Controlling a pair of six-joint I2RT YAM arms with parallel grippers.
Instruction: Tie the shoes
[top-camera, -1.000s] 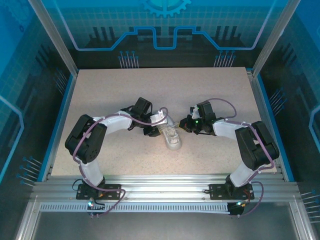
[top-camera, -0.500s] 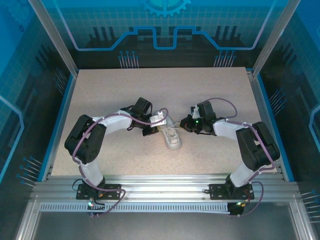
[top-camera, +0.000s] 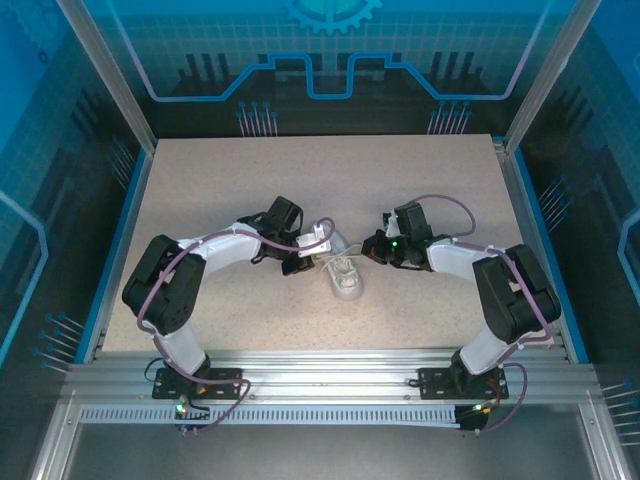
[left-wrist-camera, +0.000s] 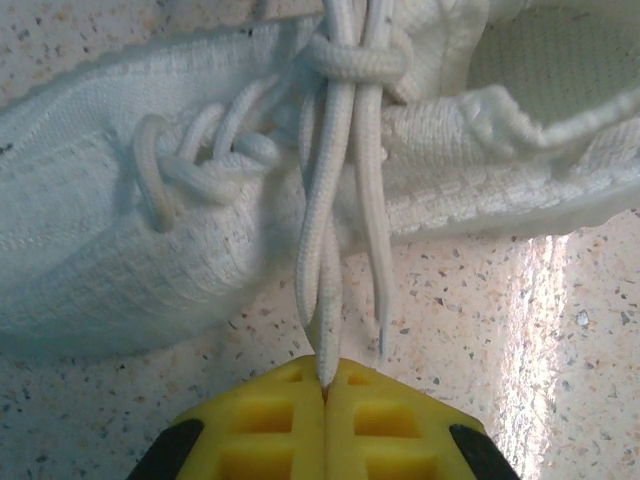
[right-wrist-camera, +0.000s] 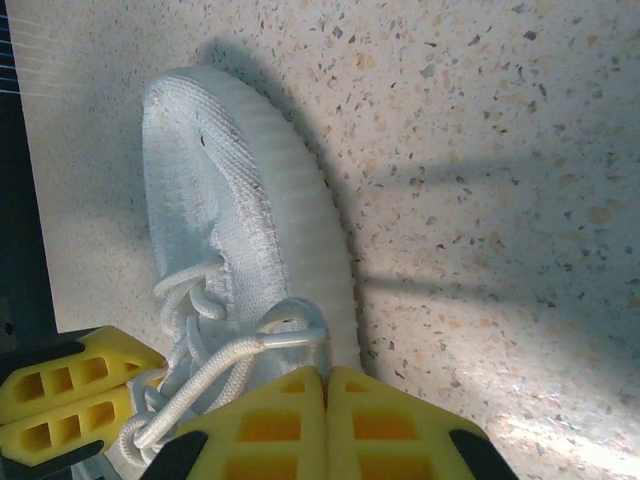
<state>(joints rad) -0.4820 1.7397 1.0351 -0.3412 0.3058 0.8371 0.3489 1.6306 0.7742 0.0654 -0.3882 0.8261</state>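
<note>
The white shoe (top-camera: 346, 276) lies on the table between my two arms, toe toward the far edge. In the left wrist view it (left-wrist-camera: 120, 230) lies across the top, with a knot (left-wrist-camera: 355, 60) in its laces. A lace loop (left-wrist-camera: 325, 270) runs down from that knot into my left gripper (left-wrist-camera: 325, 377), which is shut on it. My right gripper (right-wrist-camera: 326, 372) is shut on another lace loop (right-wrist-camera: 300, 318) on the shoe's other side (right-wrist-camera: 240, 200). From above, the left gripper (top-camera: 322, 248) and right gripper (top-camera: 370, 250) flank the shoe's laced middle.
The speckled table (top-camera: 300, 180) spreads all round the shoe, with blue edging and metal frame posts (top-camera: 110, 90) at its sides. The left gripper's yellow fingers (right-wrist-camera: 60, 400) show at the lower left of the right wrist view, close beside the shoe.
My left gripper has closed on the lace loop. The left arm has pulled slightly to the left, and the shoe has stayed in place. The right arm has held still.
</note>
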